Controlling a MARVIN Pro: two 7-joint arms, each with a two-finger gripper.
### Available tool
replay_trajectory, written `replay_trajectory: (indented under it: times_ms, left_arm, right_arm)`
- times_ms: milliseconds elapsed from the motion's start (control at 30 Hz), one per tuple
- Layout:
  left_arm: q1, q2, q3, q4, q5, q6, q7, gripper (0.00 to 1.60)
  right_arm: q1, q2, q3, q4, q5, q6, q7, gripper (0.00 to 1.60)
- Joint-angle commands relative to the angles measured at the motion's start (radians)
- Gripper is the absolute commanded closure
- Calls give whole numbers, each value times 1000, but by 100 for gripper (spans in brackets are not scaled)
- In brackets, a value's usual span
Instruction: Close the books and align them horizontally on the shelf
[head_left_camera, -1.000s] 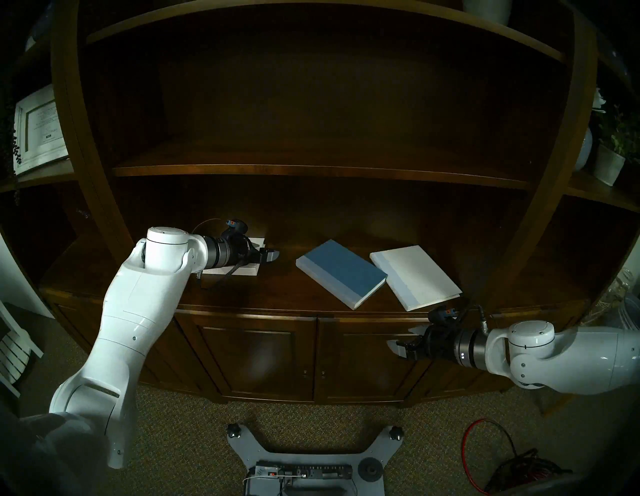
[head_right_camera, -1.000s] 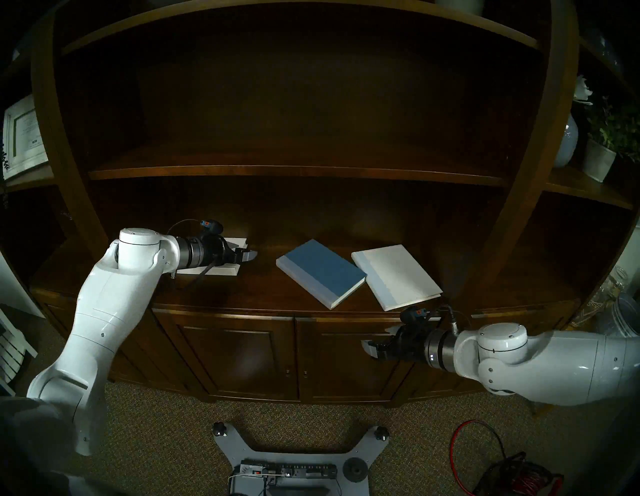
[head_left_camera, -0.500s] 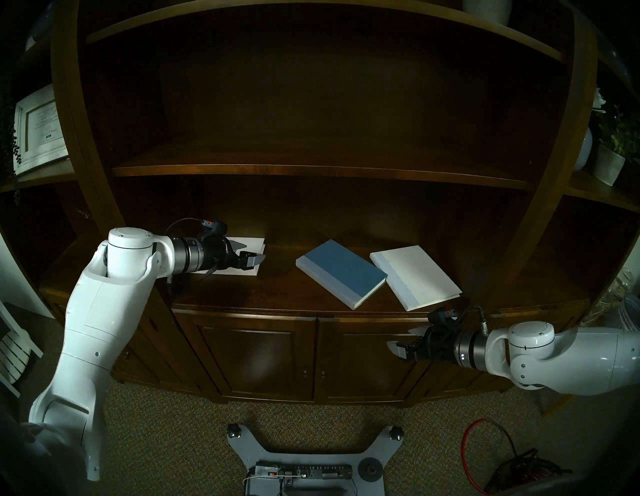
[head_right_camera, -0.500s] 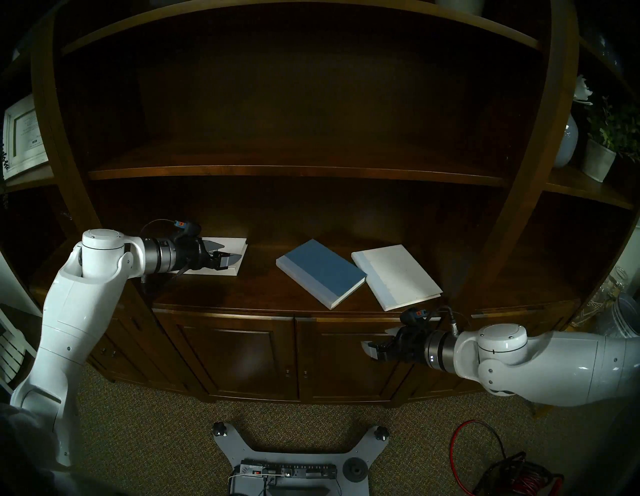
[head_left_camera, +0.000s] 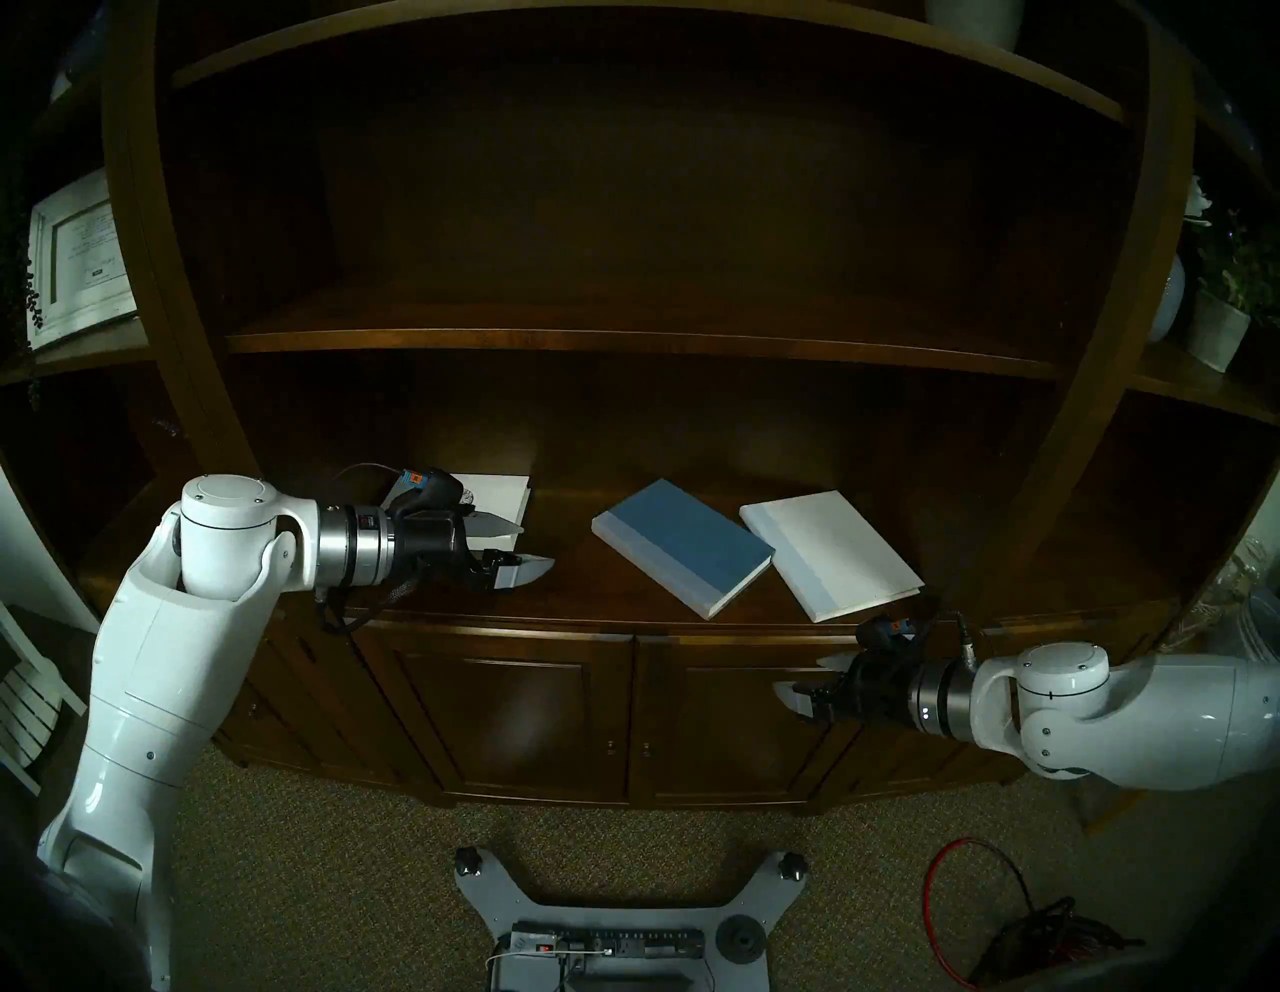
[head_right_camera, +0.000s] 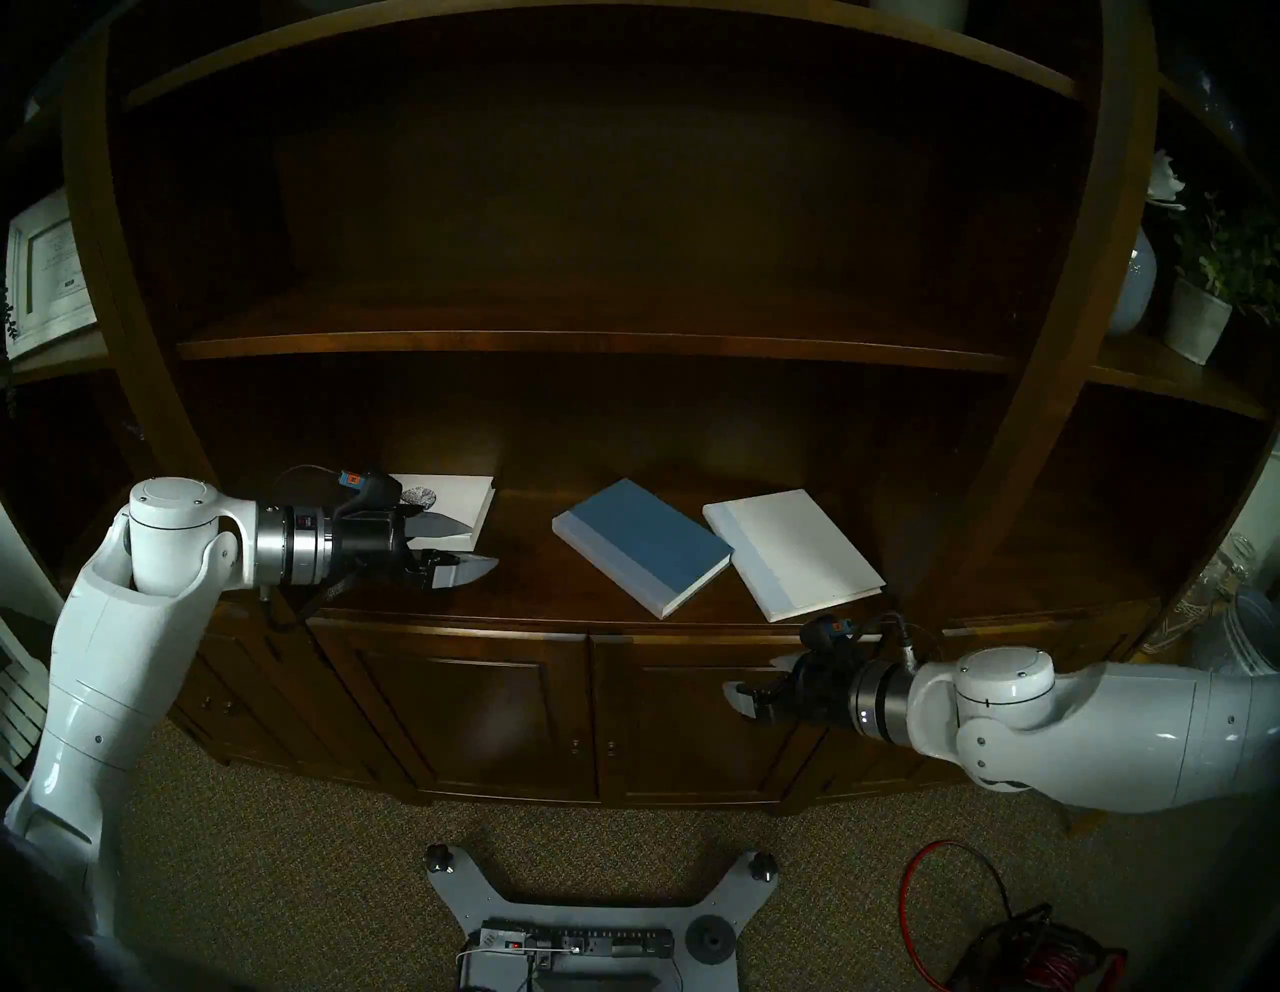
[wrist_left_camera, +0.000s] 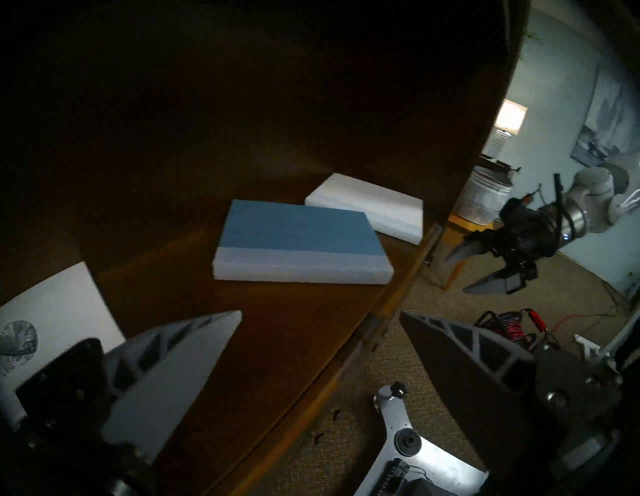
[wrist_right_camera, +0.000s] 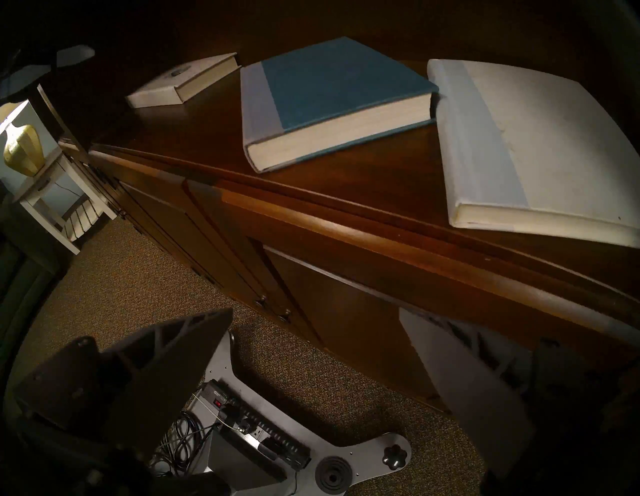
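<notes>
Three closed books lie on the dark wooden shelf (head_left_camera: 589, 596). The white book with a speckled emblem (head_left_camera: 499, 490) sits square at the back left. In the middle the blue book (head_left_camera: 682, 544) lies askew, and the white book with a pale-blue spine (head_left_camera: 834, 554) lies askew to its right, almost touching it. My left gripper (head_left_camera: 538, 555) hovers open and empty at the emblem book's front right corner. The left wrist view shows the left gripper (wrist_left_camera: 320, 313) pointing toward the blue book (wrist_left_camera: 298, 239). My right gripper (head_left_camera: 800, 675) hangs open in front of the cabinet doors, below the shelf edge.
A thinner upper shelf board (head_left_camera: 623, 343) roofs the bay, and curved uprights close it in at both sides. A framed picture (head_left_camera: 76, 256) stands at far left and potted plants (head_left_camera: 1215, 332) at far right. The robot base (head_left_camera: 609, 921) and a red cable (head_left_camera: 970, 900) lie on the carpet.
My left arm drew back toward the shelf's front edge, off the emblem book, and its fingers spread apart. The book's emblem now shows. The right arm and the other books have not moved.
</notes>
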Motion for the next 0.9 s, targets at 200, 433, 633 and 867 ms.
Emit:
replay_trajectory:
  times_ms: [200, 433, 633, 867]
  left_arm:
    - [-62, -150, 153, -186, 88, 60, 145, 0]
    - [-138, -223, 282, -126, 185, 105, 278, 0]
    - [-200, -303, 350, -36, 228, 118, 408, 0]
    - [-242, -370, 368, 27, 243, 115, 494, 0]
  right_arm:
    - [24, -1, 23, -2, 0, -6, 0, 0]
    - [24, -1, 22, -2, 0, -6, 0, 0]
    - [24, -1, 22, -2, 0, -6, 0, 0]
    - [24, -1, 21, -2, 0, -6, -1, 0]
